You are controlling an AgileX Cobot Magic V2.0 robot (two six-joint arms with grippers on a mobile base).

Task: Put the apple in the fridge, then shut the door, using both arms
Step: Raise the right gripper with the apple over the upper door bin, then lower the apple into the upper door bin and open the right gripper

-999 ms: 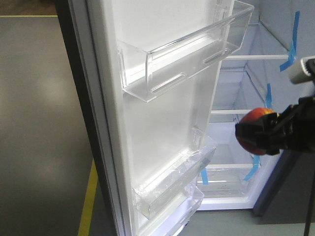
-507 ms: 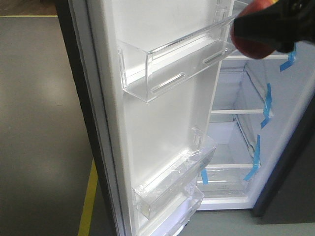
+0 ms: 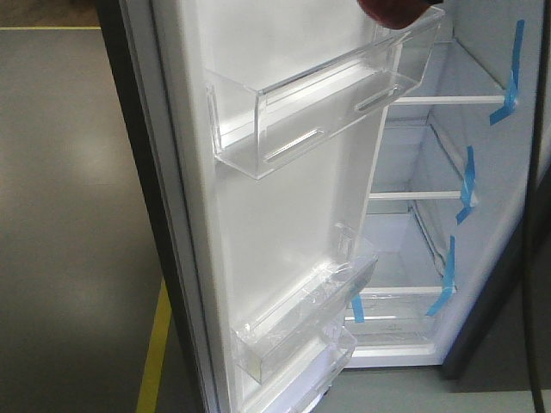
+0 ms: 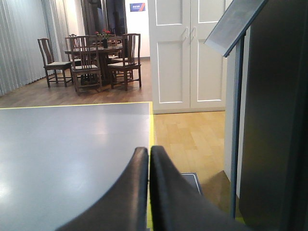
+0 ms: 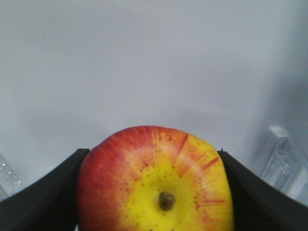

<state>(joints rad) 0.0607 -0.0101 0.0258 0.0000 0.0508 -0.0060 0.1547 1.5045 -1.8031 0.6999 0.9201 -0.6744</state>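
The apple (image 5: 156, 185), red with a yellow patch round its stem, sits between the black fingers of my right gripper (image 5: 152, 153), which is shut on it and faces a white lining wall. In the front view only the apple's dark red underside (image 3: 392, 10) shows, at the top edge above the door's upper clear bin (image 3: 327, 103). The fridge (image 3: 448, 155) stands open, showing white shelves. Its door (image 3: 284, 215) is swung wide with the white inner face toward me. My left gripper (image 4: 149, 151) is shut on nothing, low beside the door's dark outer face (image 4: 274, 125).
Blue tape strips (image 3: 514, 60) mark the fridge's right wall. A yellow line (image 3: 153, 353) crosses the grey floor left of the door. In the left wrist view, white cabinet doors (image 4: 187, 48) and a dining table with chairs (image 4: 96, 57) stand far off.
My right gripper has carried the apple up and leftward, from mid-height in front of the fridge shelves to the top edge of the front view, where it is nearly out of frame.
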